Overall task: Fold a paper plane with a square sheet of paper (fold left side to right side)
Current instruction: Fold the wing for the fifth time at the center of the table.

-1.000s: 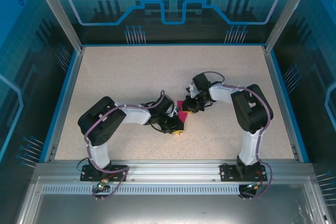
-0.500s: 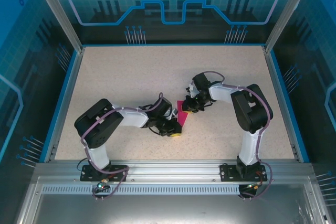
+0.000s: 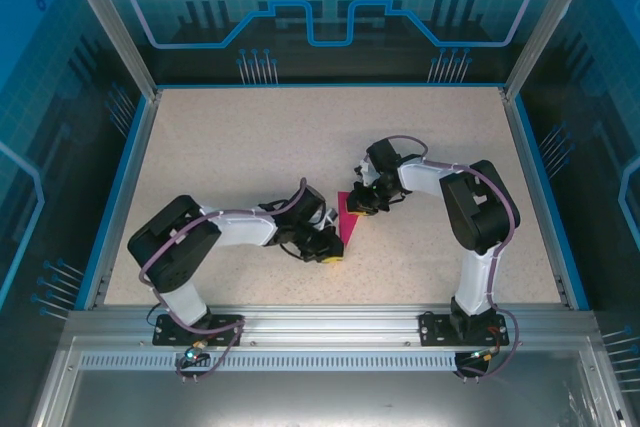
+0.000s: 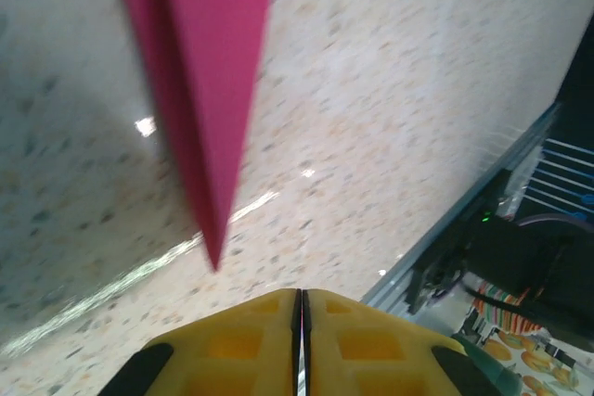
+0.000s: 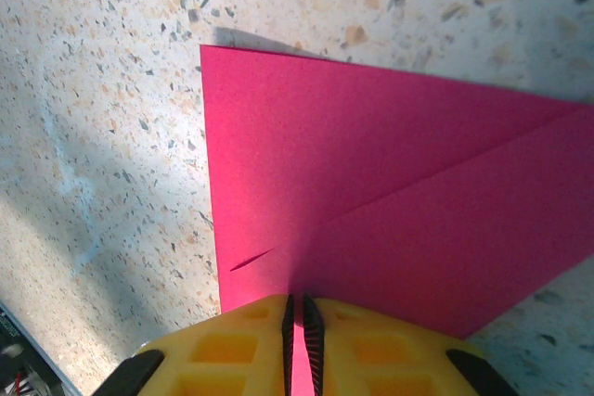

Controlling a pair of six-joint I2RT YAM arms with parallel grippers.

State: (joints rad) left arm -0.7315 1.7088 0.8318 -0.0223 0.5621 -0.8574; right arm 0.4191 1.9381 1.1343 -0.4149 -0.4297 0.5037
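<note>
Two arms are meeting near the middle of the speckled table [image 3: 230, 137], and your sheet of paper [image 3: 350, 221] is lying between them, just right of centre. It is showing as a folded pink wedge, wide at the far end and narrowing to a point at the near end.

Your right gripper [image 3: 360, 203] is reaching in from the right and sitting over the wide far end. In the right wrist view its fingers [image 5: 232, 345] are slightly apart, pressing down on the paper, with a sliver of pink showing in the slit between them. A folded flap is running diagonally across the sheet, and a small wrinkle is showing just ahead of the fingertips.

Your left gripper [image 3: 330, 252] is moving low above the table, just left of the paper's near point. In the left wrist view its fingers [image 4: 371, 345] are close together with nothing between them. The paper's point is ending just short of them, not touching.

From above, the left wrist is crowding the paper's left edge and the right wrist is covering part of its far end. A blue rim [image 3: 330, 85] is running round the table, a metal rail [image 3: 330, 322] is carrying both bases along the near edge, and cables [image 3: 400, 142] are looping along the arms.
</note>
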